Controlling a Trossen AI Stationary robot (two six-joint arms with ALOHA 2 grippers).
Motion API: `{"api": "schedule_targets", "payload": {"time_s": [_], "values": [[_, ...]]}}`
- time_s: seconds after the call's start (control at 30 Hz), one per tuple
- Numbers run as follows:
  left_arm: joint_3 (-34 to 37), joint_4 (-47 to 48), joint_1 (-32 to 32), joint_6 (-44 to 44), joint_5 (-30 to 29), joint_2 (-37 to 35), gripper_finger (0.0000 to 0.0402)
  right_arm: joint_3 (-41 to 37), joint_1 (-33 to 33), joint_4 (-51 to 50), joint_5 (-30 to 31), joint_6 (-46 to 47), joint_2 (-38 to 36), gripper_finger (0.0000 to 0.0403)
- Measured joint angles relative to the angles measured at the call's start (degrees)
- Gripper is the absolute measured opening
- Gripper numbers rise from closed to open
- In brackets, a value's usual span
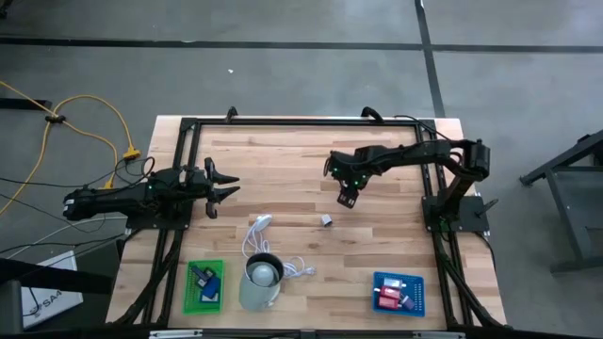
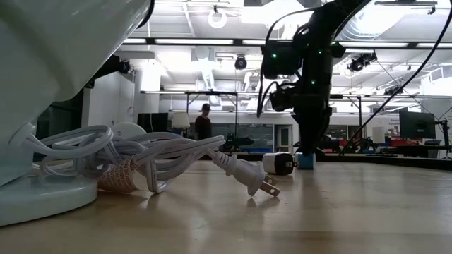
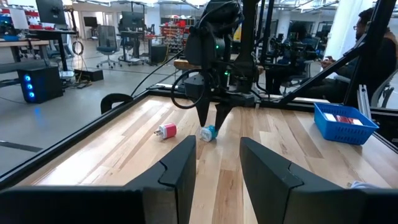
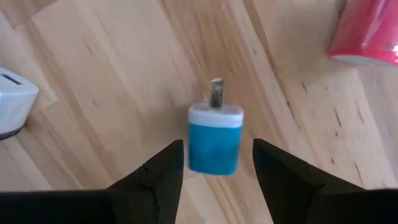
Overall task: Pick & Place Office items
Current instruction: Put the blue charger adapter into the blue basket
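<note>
Right gripper (image 4: 213, 168): I see it spread — straddling the cyan plug (image 4: 214, 138).
Nearby: red plug (image 4: 368, 32) upper right, white plug (image 4: 13, 99) left edge.
Left gripper (image 3: 217, 171): spread — idle.

Grey concrete floor (image 1: 283, 75) — open workshop behind, desks (image 3: 37, 46), bright ceiling lights (image 2: 176, 41).

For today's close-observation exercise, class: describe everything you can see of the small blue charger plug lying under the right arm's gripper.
The blue charger plug is a small blocky piece, apparently glossy plastic, with a cyan-blue body, a white end cap and dark metal prongs projecting from that cap. It lies flat on its side on the wooden table. The right gripper hangs directly above it, fingers open and straddling the body, with visible gaps on both sides, so nothing but the table touches it. A red plug and a white one lie nearby, apart from it.
</note>
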State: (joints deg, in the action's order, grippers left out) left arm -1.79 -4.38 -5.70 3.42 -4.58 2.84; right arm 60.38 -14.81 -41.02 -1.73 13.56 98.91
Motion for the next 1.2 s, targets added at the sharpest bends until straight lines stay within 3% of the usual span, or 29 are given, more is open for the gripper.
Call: {"api": "schedule_targets", "payload": {"time_s": [1.2], "values": [[0.0, 0.0, 0.0, 0.0, 0.0, 0.0, 0.0120, -2.4, 0.1, 3.8, 0.0, 0.1, 0.0, 0.0179]]}}
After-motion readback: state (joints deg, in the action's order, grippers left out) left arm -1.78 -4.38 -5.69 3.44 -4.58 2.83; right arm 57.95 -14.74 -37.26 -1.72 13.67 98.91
